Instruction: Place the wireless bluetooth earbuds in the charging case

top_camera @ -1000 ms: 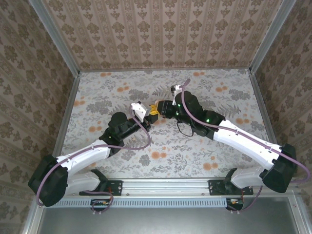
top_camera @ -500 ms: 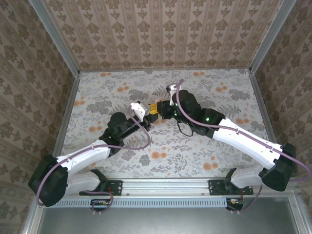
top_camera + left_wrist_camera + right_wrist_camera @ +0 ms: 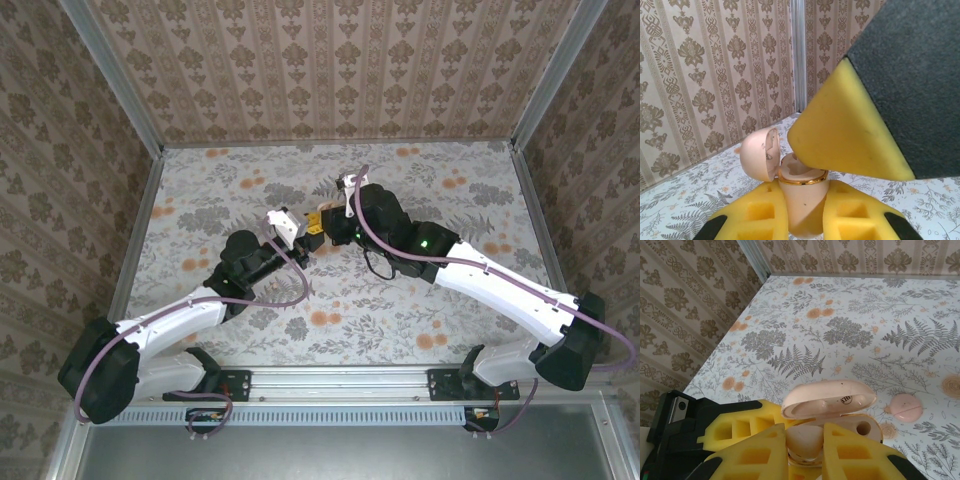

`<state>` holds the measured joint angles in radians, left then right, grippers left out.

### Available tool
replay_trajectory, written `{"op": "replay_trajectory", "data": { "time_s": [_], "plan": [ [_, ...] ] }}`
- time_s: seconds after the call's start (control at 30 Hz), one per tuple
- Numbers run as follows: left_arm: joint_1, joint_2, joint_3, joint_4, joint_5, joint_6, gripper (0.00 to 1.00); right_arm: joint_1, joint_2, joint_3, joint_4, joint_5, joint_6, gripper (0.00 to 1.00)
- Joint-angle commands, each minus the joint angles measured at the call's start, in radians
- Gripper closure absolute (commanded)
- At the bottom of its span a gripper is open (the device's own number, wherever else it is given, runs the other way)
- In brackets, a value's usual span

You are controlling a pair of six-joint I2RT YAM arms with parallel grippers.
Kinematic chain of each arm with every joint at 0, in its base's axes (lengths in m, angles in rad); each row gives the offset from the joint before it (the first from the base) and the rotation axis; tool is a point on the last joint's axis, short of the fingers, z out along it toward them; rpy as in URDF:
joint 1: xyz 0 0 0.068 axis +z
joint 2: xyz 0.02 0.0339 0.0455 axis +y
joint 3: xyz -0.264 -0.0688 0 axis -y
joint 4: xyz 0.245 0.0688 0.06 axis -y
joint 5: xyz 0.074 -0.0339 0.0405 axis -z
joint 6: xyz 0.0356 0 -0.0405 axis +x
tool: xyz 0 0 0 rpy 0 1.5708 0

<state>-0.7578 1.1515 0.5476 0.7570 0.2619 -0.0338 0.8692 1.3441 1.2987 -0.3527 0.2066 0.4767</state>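
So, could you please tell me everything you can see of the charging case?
The case is smooth salmon-pink plastic with a gold rim round its mouth. Its hinged lid stands open. It is held upright, clamped between the yellow foam left fingers. The right fingers hold a pale pink earbud at its mouth, and one empty socket shows beside it.
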Motion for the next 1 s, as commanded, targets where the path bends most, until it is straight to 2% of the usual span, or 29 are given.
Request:
{"op": "replay_trajectory", "data": {
  "time_s": [0.0, 0.47, 0.97],
  "plan": [
    [0.003, 0.002, 0.046, 0.09, 0.011, -0.013, 1.0, 0.014, 0.017, 0.03, -0.058, 0.001, -0.018, 0.81],
    [0.005, 0.0, 0.053, 0.087, 0.01, -0.014, 1.0, 0.02, 0.017, -0.026, -0.071, -0.079, 0.047, 0.82],
    [0.007, 0.019, 0.008, 0.149, 0.027, 0.01, 1.0, 0.013, -0.016, 0.077, -0.08, 0.007, -0.054, 0.81]
  ]
}}
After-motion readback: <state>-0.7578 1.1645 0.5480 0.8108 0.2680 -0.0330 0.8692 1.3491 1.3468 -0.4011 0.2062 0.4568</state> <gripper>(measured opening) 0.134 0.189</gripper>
